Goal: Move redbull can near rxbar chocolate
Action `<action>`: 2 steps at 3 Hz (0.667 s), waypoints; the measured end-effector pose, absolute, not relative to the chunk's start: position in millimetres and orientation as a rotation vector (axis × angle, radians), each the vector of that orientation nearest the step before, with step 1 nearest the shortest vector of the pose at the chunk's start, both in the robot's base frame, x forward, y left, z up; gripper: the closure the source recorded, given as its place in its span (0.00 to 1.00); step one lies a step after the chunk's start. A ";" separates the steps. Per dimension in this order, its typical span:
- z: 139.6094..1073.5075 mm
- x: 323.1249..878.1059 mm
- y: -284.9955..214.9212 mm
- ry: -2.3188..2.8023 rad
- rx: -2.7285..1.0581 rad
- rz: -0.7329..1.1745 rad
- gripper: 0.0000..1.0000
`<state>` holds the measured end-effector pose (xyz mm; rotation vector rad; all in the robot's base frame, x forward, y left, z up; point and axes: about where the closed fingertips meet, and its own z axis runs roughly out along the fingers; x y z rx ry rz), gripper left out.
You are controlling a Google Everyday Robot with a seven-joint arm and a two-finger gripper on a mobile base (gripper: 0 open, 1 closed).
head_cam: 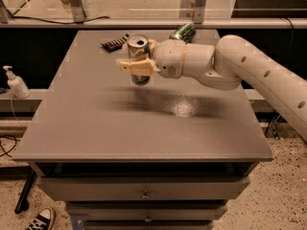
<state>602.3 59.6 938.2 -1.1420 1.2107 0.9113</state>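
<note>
The redbull can is a slim silver can with a pull-tab top, held upright and lifted off the grey table. My gripper is shut on it, with its tan fingers around the can's middle. The white arm reaches in from the right. The rxbar chocolate is a dark flat bar lying near the table's far edge, just left of and behind the can.
A green can lies on its side at the far edge, behind my wrist. A soap dispenser stands off the table at left. Drawers are below the table's front edge.
</note>
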 end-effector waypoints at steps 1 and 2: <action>951.9 656.5 58.1 1.187 -1.082 0.854 1.00; 957.5 701.6 57.3 1.205 -1.017 0.785 1.00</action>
